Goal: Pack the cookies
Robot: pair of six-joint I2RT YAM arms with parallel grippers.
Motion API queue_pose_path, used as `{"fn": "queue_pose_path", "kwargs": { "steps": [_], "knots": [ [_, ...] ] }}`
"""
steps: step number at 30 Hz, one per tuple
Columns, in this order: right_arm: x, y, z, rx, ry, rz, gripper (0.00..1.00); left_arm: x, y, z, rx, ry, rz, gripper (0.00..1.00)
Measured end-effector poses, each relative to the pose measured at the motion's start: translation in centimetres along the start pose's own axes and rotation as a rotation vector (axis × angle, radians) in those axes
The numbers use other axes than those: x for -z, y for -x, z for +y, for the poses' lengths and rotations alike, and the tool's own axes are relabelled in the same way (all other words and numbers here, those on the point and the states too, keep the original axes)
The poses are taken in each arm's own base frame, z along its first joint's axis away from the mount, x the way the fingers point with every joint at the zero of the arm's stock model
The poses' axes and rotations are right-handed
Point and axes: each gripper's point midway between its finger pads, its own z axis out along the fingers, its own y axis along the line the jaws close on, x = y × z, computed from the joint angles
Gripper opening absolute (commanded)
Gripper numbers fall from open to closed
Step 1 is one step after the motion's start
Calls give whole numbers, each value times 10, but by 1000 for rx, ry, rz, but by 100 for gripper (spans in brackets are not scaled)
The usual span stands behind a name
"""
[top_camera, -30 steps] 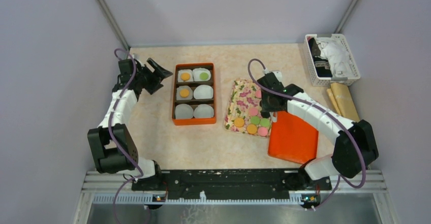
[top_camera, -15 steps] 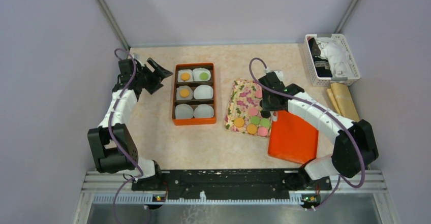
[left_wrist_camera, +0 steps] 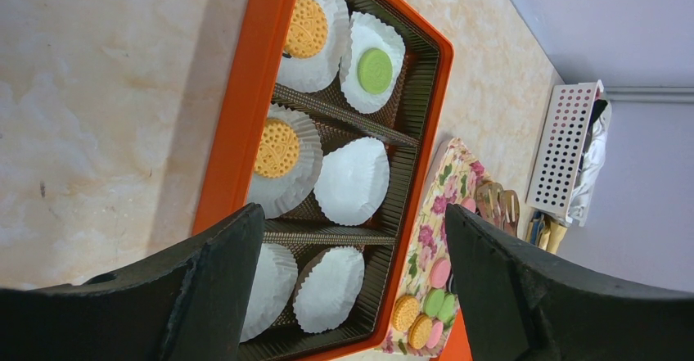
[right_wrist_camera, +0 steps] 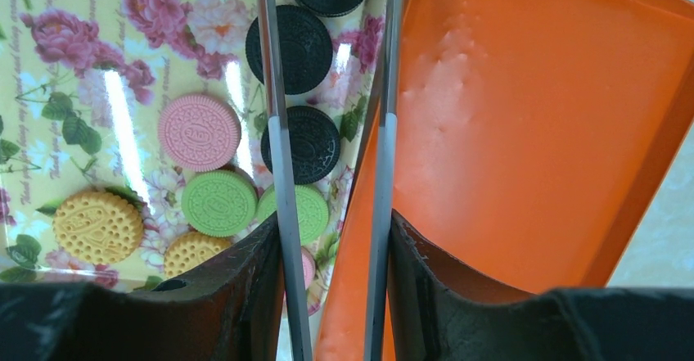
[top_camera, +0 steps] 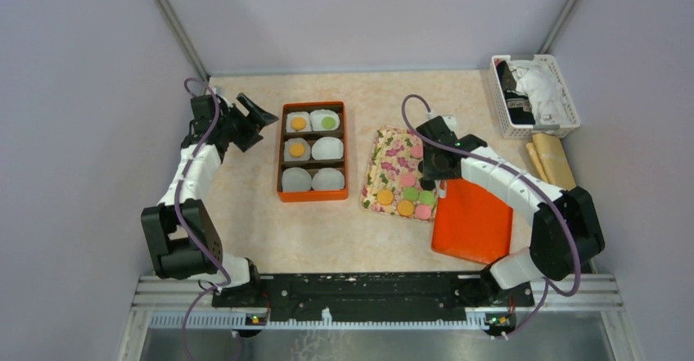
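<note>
Mostly the cookies [top_camera: 412, 194] lie loose on the near right part of a floral tray [top_camera: 389, 160], mid-table, right of the orange box [top_camera: 281, 156]. Three more sit in paper cups [left_wrist_camera: 352, 179] in the box: orange and green in the far row, orange in the middle left. The other three cups hold nothing; the near pair is partly cut off by the left gripper's fingers in its wrist view.

Right gripper [top_camera: 436, 167] hangs over the tray's right edge, jaws partly apart. Three black cookies [right_wrist_camera: 300, 144] show in the gap, lying flat on the tray. Contact with the held tongs cannot be told. The tongs' arms run out of the top of the wrist view, and the arm hides most of the black ones from above.

Left gripper [top_camera: 266, 130] is spread wide, empty, just left of the box's far end.

An orange lid [top_camera: 475, 222] lies at the tray's right edge.
</note>
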Motion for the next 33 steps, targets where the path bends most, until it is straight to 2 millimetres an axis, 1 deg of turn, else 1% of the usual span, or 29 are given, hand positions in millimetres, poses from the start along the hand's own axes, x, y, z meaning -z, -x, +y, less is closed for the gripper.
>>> {"fn": "queue_pose_path", "kwargs": {
  "steps": [3,6,9,13,16,20,23,25,27,29,30,31,33],
  "knots": [
    [-3,-1,0,-4,2,7,37,0,0,0,0,0,0,87],
    [-5,0,2,-8,7,3,29,0,0,0,0,0,0,87],
    [-5,1,4,-9,18,3,24,0,0,0,0,1,0,87],
    [-3,4,9,-10,45,1,22,0,0,0,0,0,0,87],
    [2,13,14,-13,71,-13,22,0,0,0,0,1,0,87],
    [15,27,29,6,123,-47,22,0,0,0,0,2,0,87],
    [30,36,49,46,173,-85,21,0,0,0,0,2,-1,86],
    [47,43,69,85,224,-121,21,0,0,1,-1,3,-1,86],
    [64,50,92,126,281,-157,22,0,0,1,-3,7,-3,87],
    [81,57,120,175,341,-194,21,0,1,3,-5,15,-5,87],
    [90,61,142,210,382,-216,21,0,1,4,-6,21,-8,87],
    [90,62,143,212,385,-218,22,0,1,5,-9,26,-10,87],
    [95,60,165,258,415,-220,22,0,2,7,-16,31,-13,87]
  ]
}}
